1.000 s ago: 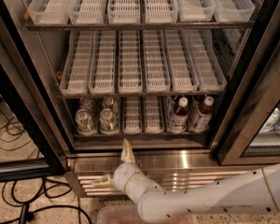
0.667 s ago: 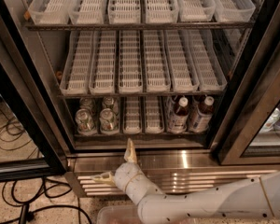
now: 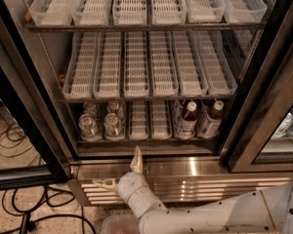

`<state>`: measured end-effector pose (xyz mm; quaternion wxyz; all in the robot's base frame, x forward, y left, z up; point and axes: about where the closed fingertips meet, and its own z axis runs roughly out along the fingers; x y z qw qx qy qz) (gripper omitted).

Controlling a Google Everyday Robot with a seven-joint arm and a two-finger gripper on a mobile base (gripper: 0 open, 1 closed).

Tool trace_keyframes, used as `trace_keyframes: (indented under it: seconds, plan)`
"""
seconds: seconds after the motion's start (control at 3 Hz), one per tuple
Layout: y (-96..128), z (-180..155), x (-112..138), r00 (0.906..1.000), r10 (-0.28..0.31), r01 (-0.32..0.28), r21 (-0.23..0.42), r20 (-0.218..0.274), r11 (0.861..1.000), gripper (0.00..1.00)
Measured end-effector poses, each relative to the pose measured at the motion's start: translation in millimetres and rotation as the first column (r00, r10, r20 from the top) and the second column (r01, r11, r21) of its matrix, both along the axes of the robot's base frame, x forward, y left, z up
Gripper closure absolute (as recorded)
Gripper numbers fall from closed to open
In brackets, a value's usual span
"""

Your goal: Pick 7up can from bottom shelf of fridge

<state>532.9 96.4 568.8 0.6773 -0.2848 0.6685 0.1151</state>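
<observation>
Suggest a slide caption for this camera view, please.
Open end effector at the fridge base, below the shelf holding cans and bottles.

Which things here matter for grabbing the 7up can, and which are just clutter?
Job: small silver-topped green 7up can; dark bottom shelf; black-framed fridge; open gripper below the shelf.
Lying about: white-capped dark-necked bottles; black floor cables; white slotted upper racks.

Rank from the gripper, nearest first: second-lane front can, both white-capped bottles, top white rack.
Open two-finger gripper sits low, before the base grille.
1. Silver-topped aluminium can, just above.
2. Left white-capped dark-necked bottle, upper right.
3. Right white-capped bottle, farther right.
4. Top white slotted rack, highest.
</observation>
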Motion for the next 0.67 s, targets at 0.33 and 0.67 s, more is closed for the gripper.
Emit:
trace_keyframes:
  seconds: [0.33, 0.67]
  plan:
    - [0.0, 0.0, 0.0, 1.0000, 0.000, 0.000, 0.000, 0.000, 1.000, 0.00]
    - [-1.0, -0.2, 3.8, 0.9997, -0.020, 0.020, 0.014, 0.011, 1.000, 0.00]
